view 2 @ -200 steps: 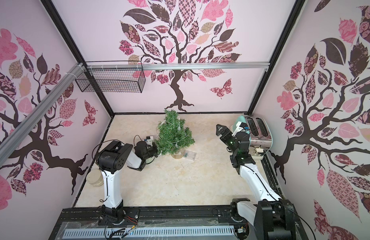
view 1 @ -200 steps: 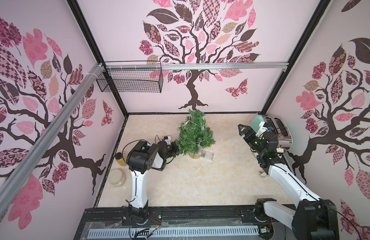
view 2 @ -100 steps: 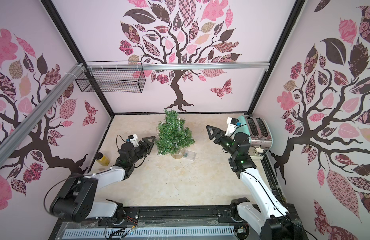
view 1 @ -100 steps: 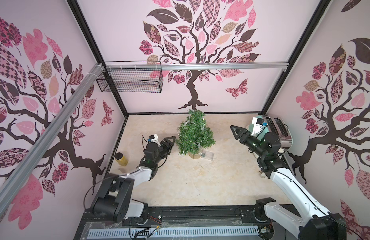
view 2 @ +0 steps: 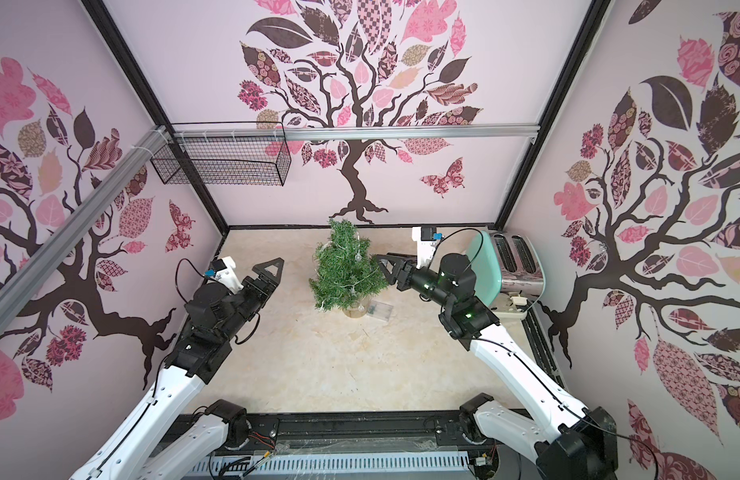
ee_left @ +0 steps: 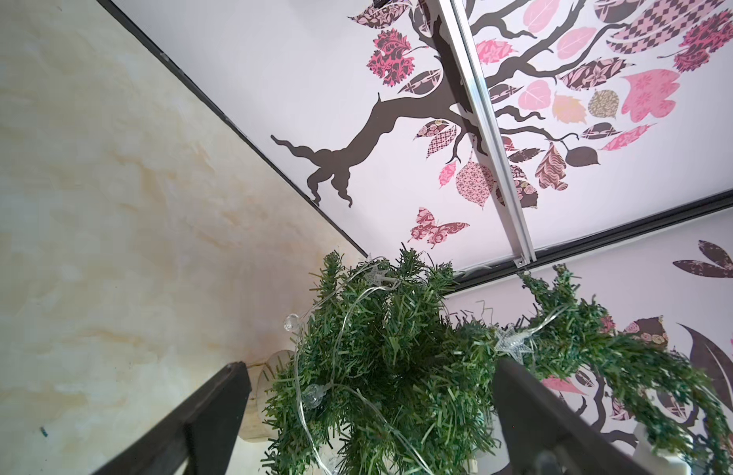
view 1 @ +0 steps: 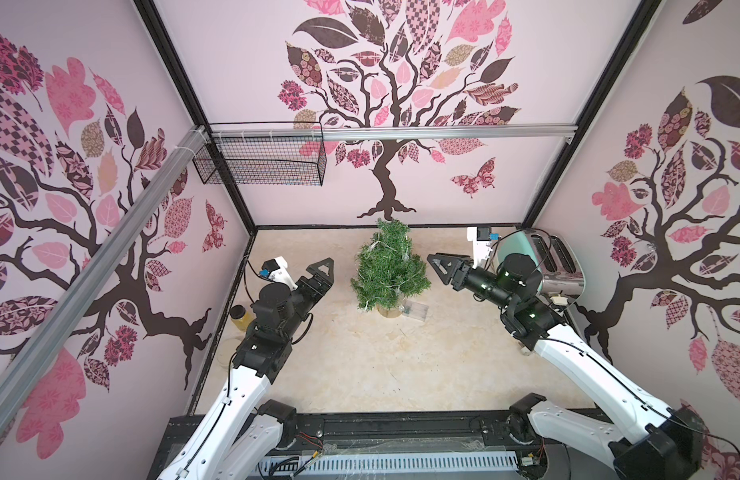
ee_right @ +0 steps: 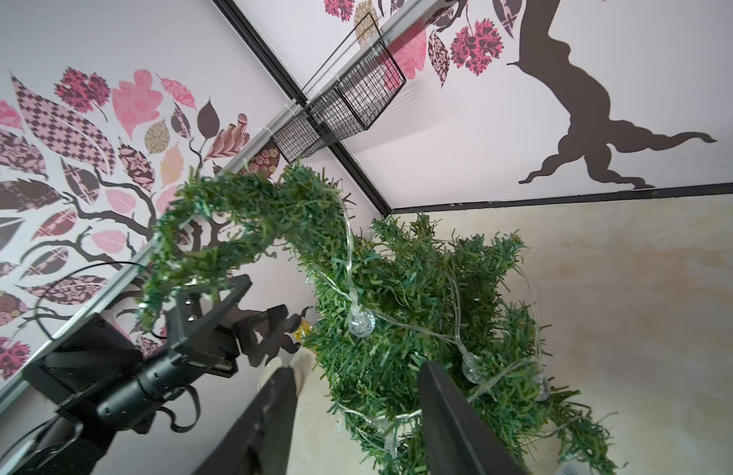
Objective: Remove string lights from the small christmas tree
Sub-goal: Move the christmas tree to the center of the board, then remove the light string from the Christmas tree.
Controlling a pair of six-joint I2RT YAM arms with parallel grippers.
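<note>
The string lights (ee_right: 361, 323) are winding in loose loops around the small Christmas tree (view 1: 387, 274), which is standing near the back of the tabletop (view 1: 360, 365). The thin wire is running down from the tip to a clear box (view 1: 416, 309) lying flat just beside the tree's base. Round and star bulbs are hanging among the needles.

The right gripper (ee_right: 356, 368) is reaching in level from the toaster (view 1: 546, 266) side. Its fingers (ee_right: 447, 411) are standing partly apart, with green branches and a bulb showing in the gap. I cannot tell whether they are touching anything, and nothing looks pinched. The left gripper (ee_left: 368, 366) is facing the tree from the opposite side, a little apart from it, with its fingers (ee_left: 216, 411) spread wide and empty.

The step looks like a first grab at the wire. To do it well, the right fingers should be closing on bare wire beside a bulb rather than on a tuft of needles. Once a loop is gripped, it should be going up and over the tip, not straight outwards. The tree is light and could be tipping, so the left fingers should be steadying a branch or the trunk. Star bulbs are likely to be snagging, so slow pulls are safer.

The tree is standing upright, with its long axis vertical and its tip pointing up. The wire has no single heading, since it is spiralling around that axis.
</note>
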